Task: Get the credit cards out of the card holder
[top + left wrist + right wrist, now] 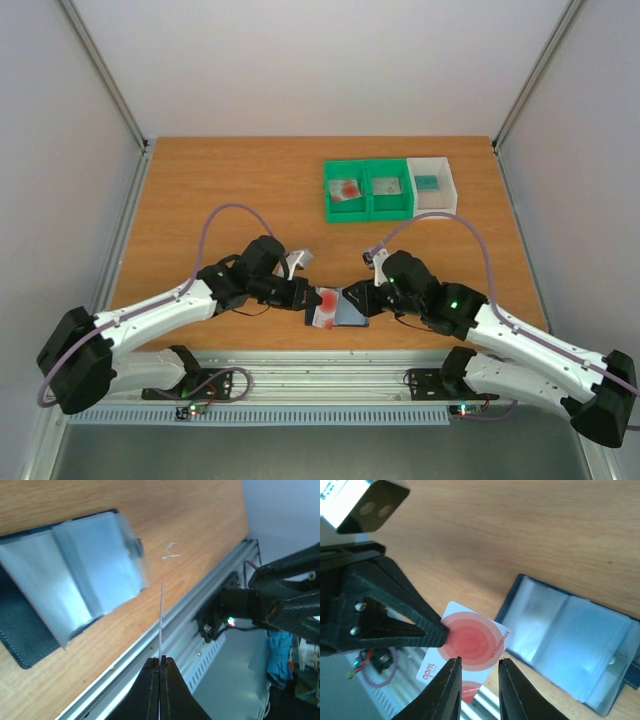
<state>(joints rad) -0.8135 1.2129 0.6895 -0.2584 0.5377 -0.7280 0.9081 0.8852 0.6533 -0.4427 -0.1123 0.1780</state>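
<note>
The card holder [352,310] lies open on the table near its front edge, its pale clear pockets [85,575] facing up. My left gripper [308,295] is shut on a red and white credit card [325,305], held over the left part of the holder. In the left wrist view the card [161,620] is a thin white edge rising from the closed fingertips of that gripper [160,659]. In the right wrist view my right gripper [480,661] is open, its fingers [451,685] standing apart in front of the card [475,637]. The holder [570,645] lies to the right.
Two green bins [366,190] and a white bin [432,185] stand in a row at the back right; the left green one holds something red. The metal rail [190,630] runs along the table's front edge just past the card.
</note>
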